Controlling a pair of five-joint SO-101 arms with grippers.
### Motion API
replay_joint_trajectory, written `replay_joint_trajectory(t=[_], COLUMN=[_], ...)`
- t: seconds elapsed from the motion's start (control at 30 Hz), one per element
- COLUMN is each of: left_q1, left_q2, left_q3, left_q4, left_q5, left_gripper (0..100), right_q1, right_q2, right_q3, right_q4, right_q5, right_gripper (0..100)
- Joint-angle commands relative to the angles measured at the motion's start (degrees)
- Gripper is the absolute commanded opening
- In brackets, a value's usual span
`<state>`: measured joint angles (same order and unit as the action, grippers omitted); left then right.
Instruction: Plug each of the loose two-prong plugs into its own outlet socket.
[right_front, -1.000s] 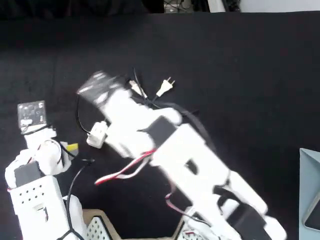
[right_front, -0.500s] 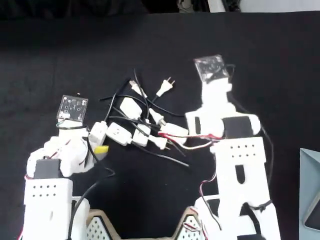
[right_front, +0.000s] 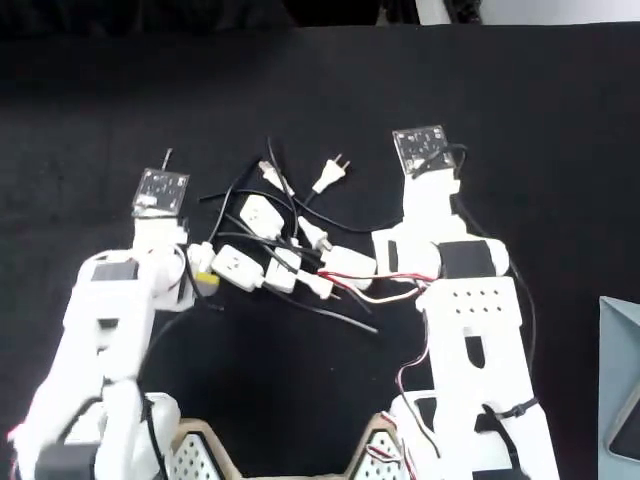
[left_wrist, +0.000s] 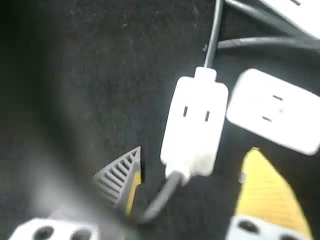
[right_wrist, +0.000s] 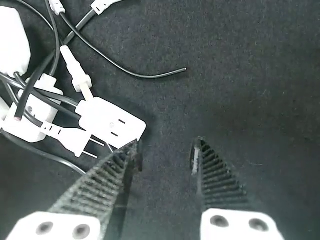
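Observation:
A tangle of white two-prong plugs, white outlet sockets and black cords lies mid-table (right_front: 280, 250). My left gripper (left_wrist: 192, 185) is open, its grey finger (left_wrist: 120, 172) and yellow finger (left_wrist: 265, 195) on either side of the cord end of a two-slot socket (left_wrist: 195, 125); a second socket (left_wrist: 275, 115) lies beside it. My right gripper (right_wrist: 165, 150) is open well above the cloth, beside another socket (right_wrist: 112, 122) and a loose plug (right_wrist: 70, 140) with bare prongs. Two more loose plugs (right_front: 330, 175) (right_front: 270, 172) lie at the far side of the pile.
The table is covered in black cloth (right_front: 520, 120). The left arm (right_front: 110, 310) and right arm (right_front: 465, 300) flank the pile. A grey-blue object (right_front: 620, 380) sits at the right edge. A loose cord end (right_wrist: 165, 75) curves over the cloth.
The right arm swung off the pile to its right side, uncovering the plugs. The left arm moved forward, bringing its gripper up to the leftmost socket.

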<state>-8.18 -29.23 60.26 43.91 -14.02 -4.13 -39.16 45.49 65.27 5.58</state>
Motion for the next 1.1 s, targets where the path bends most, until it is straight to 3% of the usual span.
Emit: replay_joint_trajectory(t=[0.0,0.43,0.67,0.83,1.07], left_q1=[0.4,-1.2,-5.2,-4.2,0.0], left_q2=[7.6,12.0,12.0,13.2,24.8], left_q3=[-5.7,-10.3,-17.7,-24.8,-36.2], left_q4=[-3.6,-3.8,-3.7,-4.6,-13.3], left_q5=[-0.2,-0.2,-0.1,-0.1,-0.2], left_gripper=[25,3,3,3,3], right_q1=[0.5,0.5,0.5,0.5,0.5], right_q2=[-1.1,-1.1,-1.4,-1.4,-1.3], right_q3=[-0.2,-0.2,0.5,0.6,0.6], right_q4=[-0.8,-0.7,-1.1,-1.1,-1.1], right_q5=[-0.5,-0.4,-0.5,-0.5,-0.5], right_gripper=[16.6,16.6,16.6,16.6,16.6])
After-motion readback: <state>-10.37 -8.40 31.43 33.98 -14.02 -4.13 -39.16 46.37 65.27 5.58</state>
